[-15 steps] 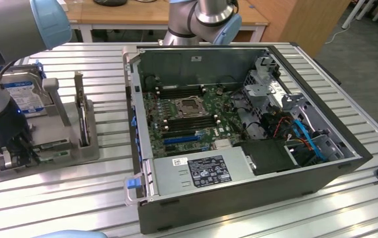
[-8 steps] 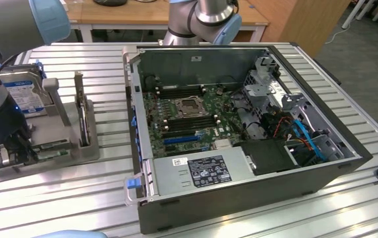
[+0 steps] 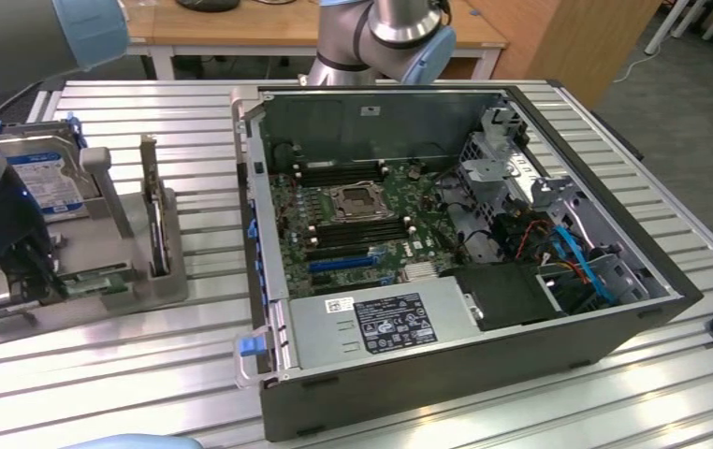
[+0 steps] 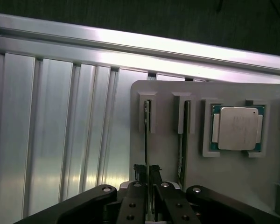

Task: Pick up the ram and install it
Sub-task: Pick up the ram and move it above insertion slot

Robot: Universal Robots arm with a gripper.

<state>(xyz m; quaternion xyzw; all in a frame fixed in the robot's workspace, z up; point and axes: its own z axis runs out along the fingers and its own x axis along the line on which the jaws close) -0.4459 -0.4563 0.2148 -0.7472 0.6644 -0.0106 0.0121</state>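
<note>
Grey plastic holder (image 4: 224,177) on the ribbed aluminium table (image 4: 46,140) has the ram (image 4: 146,135) standing on edge in a slot, the gripper (image 4: 150,186) pinched shut across the middle of it; a clean lift would probably run straight out along the slot, without twisting the thin board

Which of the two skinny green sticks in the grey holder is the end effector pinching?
The thin green circuit-board stick farther from the square silver chip. The black end effector grips its edge; the other stick, beside the chip, stands untouched.
</note>
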